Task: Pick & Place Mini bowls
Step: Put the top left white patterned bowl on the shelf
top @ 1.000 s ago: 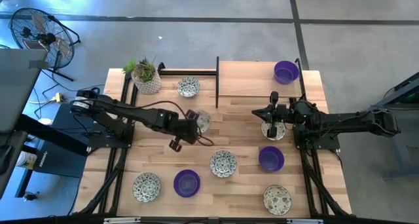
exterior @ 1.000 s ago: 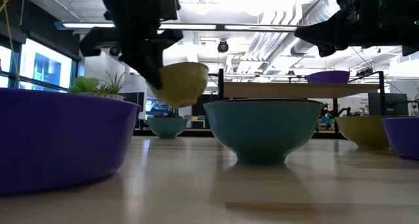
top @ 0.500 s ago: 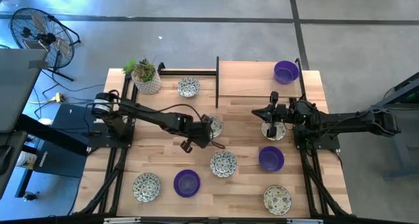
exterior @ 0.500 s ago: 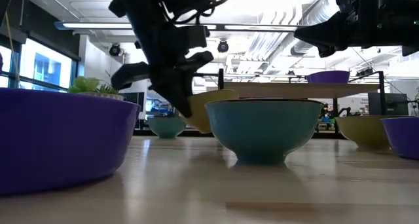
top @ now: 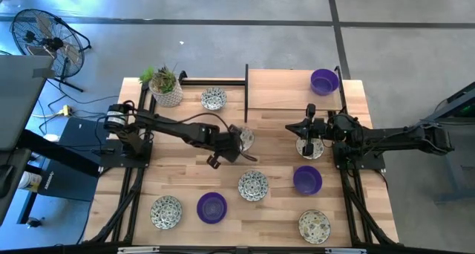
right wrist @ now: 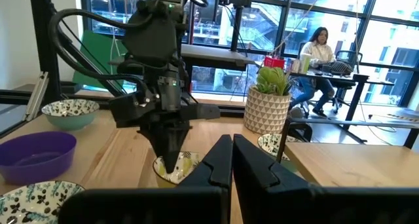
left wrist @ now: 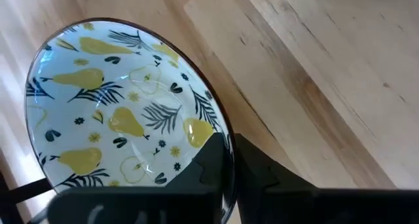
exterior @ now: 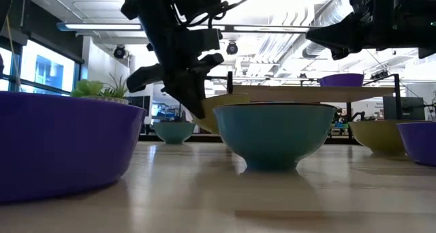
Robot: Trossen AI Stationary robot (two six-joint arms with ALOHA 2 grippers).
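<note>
Left gripper (top: 239, 141) pinches a pear-patterned bowl (left wrist: 124, 119) mid-bench.
Right gripper (top: 310, 130), jaws shut and empty, hovers over another bowl (top: 309, 147); plant pot (top: 166, 89) at the far-left corner.

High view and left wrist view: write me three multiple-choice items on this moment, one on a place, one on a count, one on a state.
1. Where does the potted plant stand?
A. far left corner of the table
B. near right corner
C. on the raised shelf

2. How many solid purple bowls show in the high view?
A. one
B. three
C. five

3. What is the left gripper doing?
A. hanging open over bare wood
B. shut on the rim of the pear-patterned bowl
C. resting on the plant

Answers: 1 A, the plant sits by the table's far left edge. 2 B, one on the raised shelf, one at right, one near the front. 3 B, the wrist view shows the fingers pinching that rim.
</note>
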